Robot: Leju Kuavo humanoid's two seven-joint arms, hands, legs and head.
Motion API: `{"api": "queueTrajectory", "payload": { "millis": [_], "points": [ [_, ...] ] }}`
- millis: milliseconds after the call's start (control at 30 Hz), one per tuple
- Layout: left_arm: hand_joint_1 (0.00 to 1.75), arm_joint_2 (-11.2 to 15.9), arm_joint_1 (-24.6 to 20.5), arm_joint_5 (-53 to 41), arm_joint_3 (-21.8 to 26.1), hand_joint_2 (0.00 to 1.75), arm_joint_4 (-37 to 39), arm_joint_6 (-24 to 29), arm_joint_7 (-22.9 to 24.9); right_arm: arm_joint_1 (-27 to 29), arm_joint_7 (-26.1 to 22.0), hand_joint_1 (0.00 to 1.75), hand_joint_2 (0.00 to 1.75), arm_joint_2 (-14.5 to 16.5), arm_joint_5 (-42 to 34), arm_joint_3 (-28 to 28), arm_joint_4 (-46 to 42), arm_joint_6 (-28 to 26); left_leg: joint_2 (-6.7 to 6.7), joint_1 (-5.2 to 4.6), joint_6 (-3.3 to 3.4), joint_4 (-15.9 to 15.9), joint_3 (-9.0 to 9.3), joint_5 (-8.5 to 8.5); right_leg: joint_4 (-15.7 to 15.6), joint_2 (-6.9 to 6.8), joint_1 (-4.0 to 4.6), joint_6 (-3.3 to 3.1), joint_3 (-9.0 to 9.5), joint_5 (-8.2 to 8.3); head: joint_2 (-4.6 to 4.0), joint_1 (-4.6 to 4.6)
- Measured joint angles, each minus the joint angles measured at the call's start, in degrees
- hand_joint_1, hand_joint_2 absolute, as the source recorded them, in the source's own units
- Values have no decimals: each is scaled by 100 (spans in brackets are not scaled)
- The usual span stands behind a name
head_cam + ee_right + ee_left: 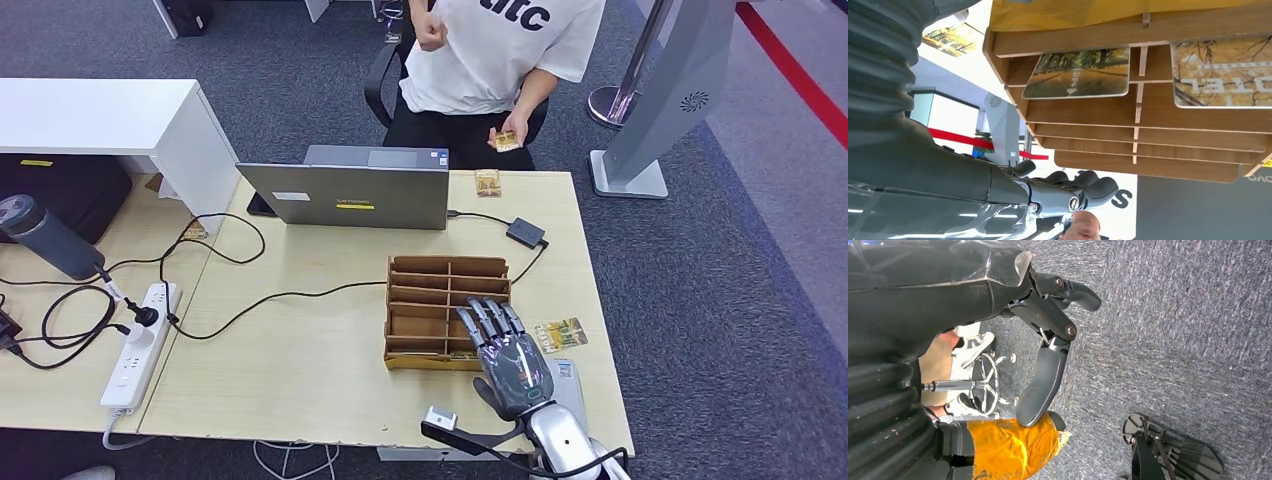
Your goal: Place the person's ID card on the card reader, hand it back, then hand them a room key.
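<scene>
Head view puts the robot's right hand at the near right of the pale wooden desk, fingers apart and stretched forward, holding nothing — their tips lie over the near right corner of the brown wooden slotted card rack. The right wrist view looks straight into that rack, where two room key cards printed with autumn trees stand on edge in its slots, just ahead of the dark fingertips; each card's long side runs across the rack, crosswise to the reach. So the coming pick, as I judge it, turns on pinching a card by its faces and lifting it up out of its slot. Another printed card lies loose on the desk just right of the hand. The small black card reader sits beyond the rack, well apart. A seated person in a white shirt holds a card across the desk.

The left hand hangs over grey carpet — open, empty, and much farther from the rack.
</scene>
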Motion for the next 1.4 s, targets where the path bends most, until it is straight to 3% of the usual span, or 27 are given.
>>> {"api": "queueTrajectory", "payload": {
  "millis": [133,200,333,367,1067,1400],
  "points": [
    [0,1,0,0,0,175,0,0,0,4,-19,3,175,21,5,-5,20,0,0,0,0,0,0,0,0,0,0,0,0,0,0,-1],
    [0,1,0,0,0,175,0,0,0,4,-19,24,175,27,5,-7,33,1,0,0,0,0,0,0,0,0,0,0,0,0,0,-1],
    [0,0,0,-1,0,175,0,0,0,4,-21,119,175,34,51,-7,91,5,0,0,0,0,0,0,0,0,0,0,0,0,0,0],
    [0,0,0,-2,0,175,0,0,0,3,-21,133,175,38,63,-7,108,5,0,0,0,0,0,0,0,0,0,0,0,0,0,0],
    [0,2,-1,-25,0,175,0,0,0,-79,88,131,175,172,324,-17,244,-127,0,0,0,0,0,0,0,0,0,0,1,0,0,0],
    [0,2,-1,-104,-8,175,0,-18,15,-331,-17,126,175,232,267,-20,-93,-144,0,0,0,0,1,0,1,1,0,0,1,0,0,-1]
  ]
}}
